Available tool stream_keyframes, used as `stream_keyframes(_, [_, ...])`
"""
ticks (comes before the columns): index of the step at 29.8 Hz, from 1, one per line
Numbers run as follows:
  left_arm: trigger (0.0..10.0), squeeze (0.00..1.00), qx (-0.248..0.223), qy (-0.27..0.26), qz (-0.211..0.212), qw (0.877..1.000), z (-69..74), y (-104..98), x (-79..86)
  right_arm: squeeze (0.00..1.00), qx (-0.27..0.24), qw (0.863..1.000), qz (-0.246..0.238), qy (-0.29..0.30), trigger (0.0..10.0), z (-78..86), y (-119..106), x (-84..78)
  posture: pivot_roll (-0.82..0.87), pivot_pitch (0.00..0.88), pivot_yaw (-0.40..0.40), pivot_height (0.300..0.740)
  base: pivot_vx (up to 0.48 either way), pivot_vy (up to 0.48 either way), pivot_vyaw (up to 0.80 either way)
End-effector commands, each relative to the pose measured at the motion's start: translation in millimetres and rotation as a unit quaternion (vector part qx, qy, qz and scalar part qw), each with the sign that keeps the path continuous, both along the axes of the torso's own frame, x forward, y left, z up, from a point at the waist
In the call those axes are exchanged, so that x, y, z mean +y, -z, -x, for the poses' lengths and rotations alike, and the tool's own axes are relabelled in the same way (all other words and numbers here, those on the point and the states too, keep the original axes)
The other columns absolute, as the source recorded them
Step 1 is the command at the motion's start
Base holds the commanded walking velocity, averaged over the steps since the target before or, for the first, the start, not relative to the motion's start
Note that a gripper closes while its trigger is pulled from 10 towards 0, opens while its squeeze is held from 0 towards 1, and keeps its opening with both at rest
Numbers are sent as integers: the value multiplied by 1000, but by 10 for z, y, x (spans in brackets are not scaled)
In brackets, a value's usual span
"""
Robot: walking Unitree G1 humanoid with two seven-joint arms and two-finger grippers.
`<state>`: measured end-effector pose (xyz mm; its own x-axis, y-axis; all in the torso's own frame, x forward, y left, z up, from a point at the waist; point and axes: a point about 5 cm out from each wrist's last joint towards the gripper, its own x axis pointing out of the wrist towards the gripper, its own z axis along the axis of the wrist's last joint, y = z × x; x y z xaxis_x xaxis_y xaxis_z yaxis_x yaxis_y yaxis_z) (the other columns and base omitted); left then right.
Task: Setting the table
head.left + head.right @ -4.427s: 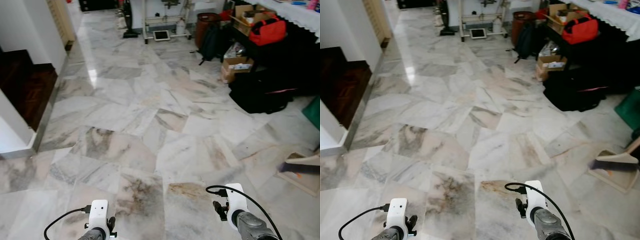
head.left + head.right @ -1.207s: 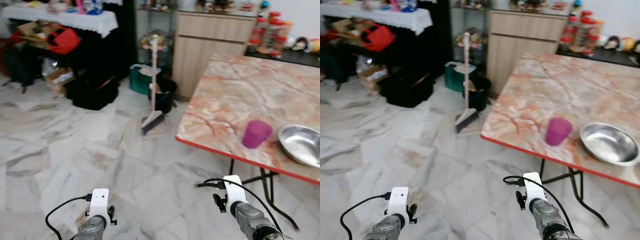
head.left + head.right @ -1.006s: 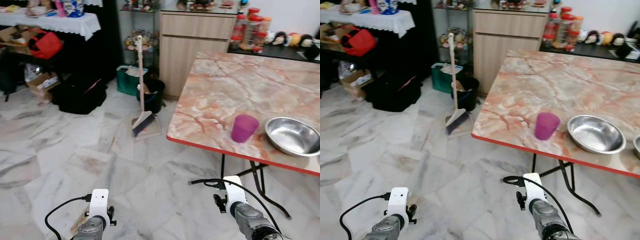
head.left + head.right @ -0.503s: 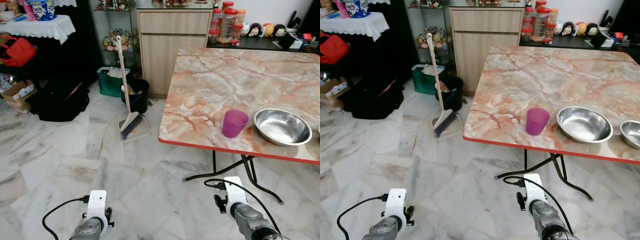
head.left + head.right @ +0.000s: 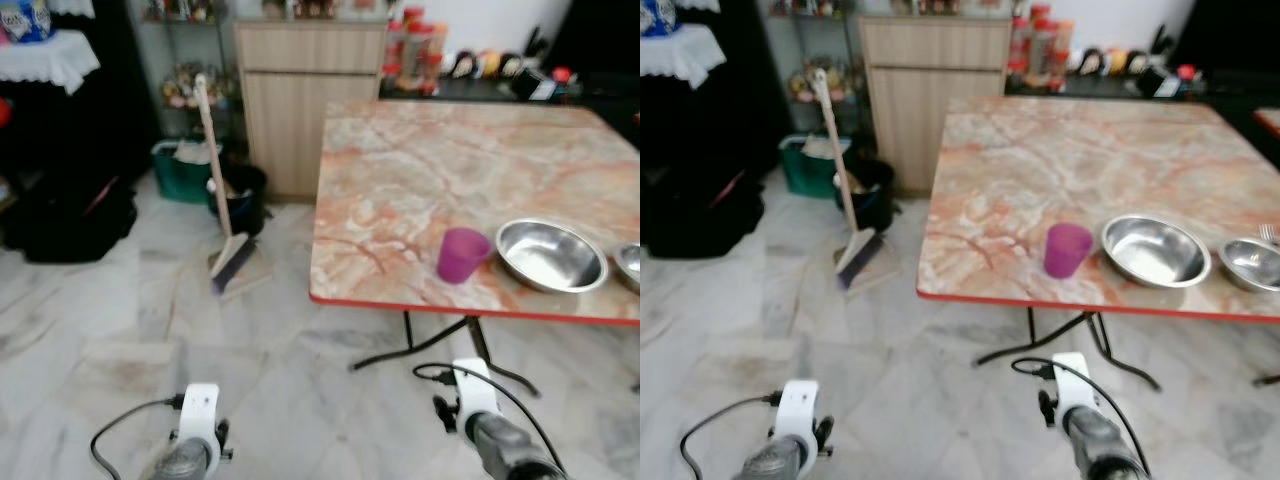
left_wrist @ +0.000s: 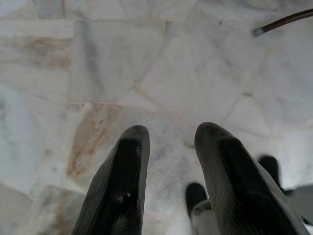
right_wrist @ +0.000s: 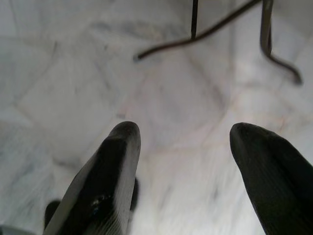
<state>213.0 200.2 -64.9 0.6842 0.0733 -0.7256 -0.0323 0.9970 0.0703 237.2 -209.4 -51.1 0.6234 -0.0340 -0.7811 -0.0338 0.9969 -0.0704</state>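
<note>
While both arms hung low over the marble floor [image 5: 120, 330], the left gripper [image 6: 168, 139] and right gripper [image 7: 183, 134] gaped empty, and a purple cup [image 5: 463, 254] stood beside a steel bowl [image 5: 551, 255] near the table [image 5: 420, 170] edge

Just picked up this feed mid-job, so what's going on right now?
Nothing is being handled yet. The robot faces a marble-topped table that carries a purple cup near the front edge, a large steel bowl beside it, and a smaller steel bowl further right. Both arms hang low over the marble floor: the left pincer and the right pincer are open and empty. A broom leans by the cabinet.
</note>
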Motion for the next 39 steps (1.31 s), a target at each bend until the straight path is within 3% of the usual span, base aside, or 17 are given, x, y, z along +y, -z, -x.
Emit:
stream_keyframes(1, [10000,0,2,9,1,1000,-15,1,-45,0,-6,1000,0,8,10000,-28,-29,-49,-32,0,23,740,0,0,0])
stream_keyframes(34, [10000,0,-2,17,-7,1000,-30,-13,-28,0,-11,1000,-6,17,10000,-33,-29,-27,-34,0,31,740,0,-216,0])
stream_keyframes(39, [10000,0,-2,18,-7,1000,-23,-9,-33,0,-4,1000,-2,6,10000,-24,-22,-26,-32,0,29,740,0,-254,-610])
